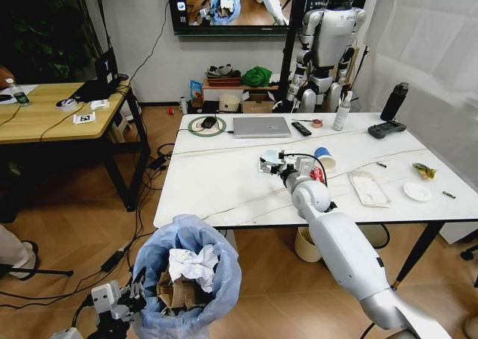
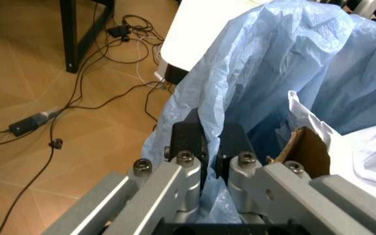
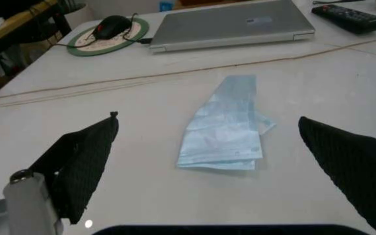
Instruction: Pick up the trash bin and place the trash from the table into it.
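While the trash bin (image 1: 187, 279) is by the near left corner of the table (image 1: 224, 190), over the wooden floor, its blue bag puffs over the rim and holds crumpled white paper (image 1: 193, 266) and brown cardboard (image 1: 173, 290). At the bin's near left side, the left gripper (image 2: 208, 147) is clamped tight on a fold of the blue bag, its 2 black fingers (image 2: 188, 139) pressed against the plastic from either side. On the table, the right gripper (image 3: 207, 147) hovers low with its jaws spread wide and nothing in them, 1 black pad to each side of a folded pale-blue face mask lying flat on the white top. Just beside that arm stand a blue-white paper cup (image 1: 324, 157) and a red can (image 1: 317, 175). Farther right lie a flat white packet (image 1: 369, 188) and a small white plate (image 1: 417, 192). Toward the far edge sit a silver laptop (image 1: 261, 125), a black remote (image 1: 301, 128) and a mouse (image 1: 208, 122) on a round green mat.
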